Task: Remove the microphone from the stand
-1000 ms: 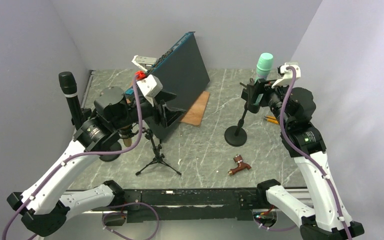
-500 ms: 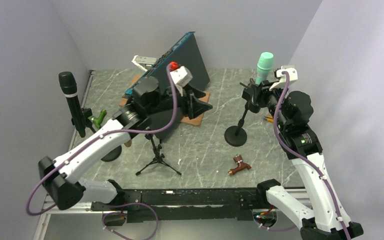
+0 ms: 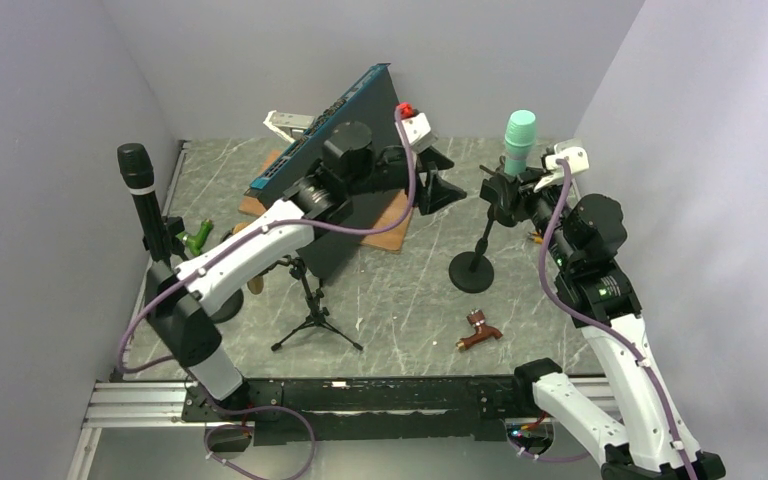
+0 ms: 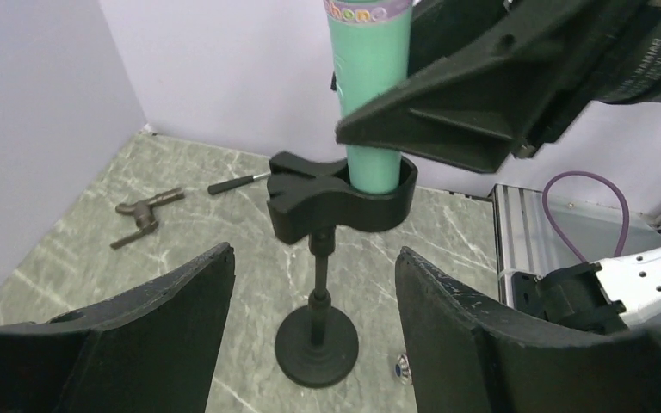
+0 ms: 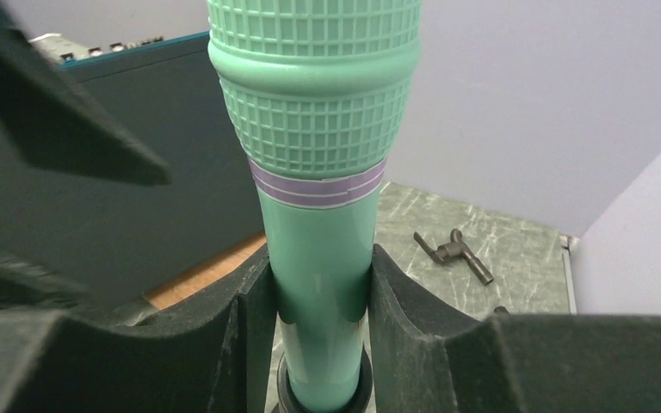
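- Pale lilac walls (image 3: 260, 50) close in a grey marbled desk (image 3: 400, 300) on three sides.
- At the right, the right claw (image 5: 320, 288) pinches the mint-green microphone (image 5: 314, 172). Its two dark fingers (image 5: 250, 335) press against either side of the handle, below the purple band (image 5: 317, 191) under the gridded head.
- The microphone stands upright, right of the desk's middle and toward the back. Its lower end sits in the black clip (image 4: 344, 196) of the stand (image 4: 318, 297).
- Below the clip, a thin pole runs down to a round black base (image 4: 317, 346) resting on the desk.
- The left claw (image 4: 314, 258) is spread wide with nothing between its fingers. It hangs just left of the stand and faces it. In its wrist view the pole and base show through the gap, clear of both fingers.
- Behind it, the left arm stretches across the front of a dark blue board (image 3: 370, 130) that leans tilted at the back of the desk. A brown wooden panel (image 3: 395, 222) lies flat at the board's foot.
- Nearer the front, a small black tripod (image 3: 312, 312) stands left of the middle, and a brown fitting (image 3: 480, 330) lies right of it.
- Far left, by the wall, a black microphone (image 3: 140, 195) stands upright, with a small green object (image 3: 197, 238) just beside it.
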### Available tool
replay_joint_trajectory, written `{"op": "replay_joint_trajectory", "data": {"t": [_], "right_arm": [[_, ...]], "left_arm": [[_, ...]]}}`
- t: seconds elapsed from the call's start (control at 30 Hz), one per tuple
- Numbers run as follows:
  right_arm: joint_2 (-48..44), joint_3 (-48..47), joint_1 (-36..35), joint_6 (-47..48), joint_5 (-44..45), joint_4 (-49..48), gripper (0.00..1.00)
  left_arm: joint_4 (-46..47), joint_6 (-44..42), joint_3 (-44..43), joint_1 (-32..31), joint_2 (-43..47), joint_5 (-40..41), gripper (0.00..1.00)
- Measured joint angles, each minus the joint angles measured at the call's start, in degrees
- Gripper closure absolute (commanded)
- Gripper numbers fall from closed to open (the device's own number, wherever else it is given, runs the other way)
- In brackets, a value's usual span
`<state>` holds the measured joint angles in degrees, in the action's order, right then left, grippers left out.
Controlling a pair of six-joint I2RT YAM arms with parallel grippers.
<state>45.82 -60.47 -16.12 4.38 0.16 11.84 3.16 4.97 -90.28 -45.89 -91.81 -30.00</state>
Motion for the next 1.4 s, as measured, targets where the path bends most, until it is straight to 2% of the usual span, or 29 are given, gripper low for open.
{"op": "replay_joint_trajectory", "data": {"t": [0.13,0.27,0.43,0.8,0.83,0.9,0.97,1.03,1.2,1.4], "right_arm": [[0.2,0.1,1.8,0.5,-4.7,0.1,1.0],[0.6,0.1,6.7,-0.7,-10.8,0.0,1.0],[2.0,0.0,17.9,-4.1,-21.1,-1.2,1.0],[3.0,0.6,19.5,-4.8,-28.8,-2.9,0.99],[3.0,0.6,19.5,-4.8,-29.0,-2.9,0.93],[3.0,0.6,19.5,-4.9,-28.9,-2.9,0.68],[2.9,0.7,19.5,-5.0,-28.6,-2.9,0.49],[2.5,1.0,19.5,-5.6,-28.0,-2.8,0.22],[1.9,3.0,19.7,-6.6,-26.5,1.4,0.01],[2.3,3.0,19.8,-7.8,-24.8,3.7,0.0]], "left_arm": [[0.2,-0.1,-7.6,1.1,-7.7,-5.4,0.31],[0.4,1.0,-14.4,2.8,-15.1,-9.0,0.3],[0.9,3.1,-14.8,3.7,-17.6,-10.8,0.3],[8.3,6.6,-14.4,3.5,-18.2,-13.8,0.23],[8.7,6.8,-14.7,3.5,-18.6,-14.0,0.23],[9.7,7.4,-15.6,3.4,-20.1,-14.8,0.23],[10.4,8.4,-17.0,3.4,-22.2,-15.3,0.23],[11.2,9.6,-18.3,3.4,-24.3,-15.6,0.23],[15.8,14.3,-18.5,3.4,-27.1,-16.5,0.24],[23.5,19.8,-21.0,2.7,-29.2,-20.3,0.32]]}}
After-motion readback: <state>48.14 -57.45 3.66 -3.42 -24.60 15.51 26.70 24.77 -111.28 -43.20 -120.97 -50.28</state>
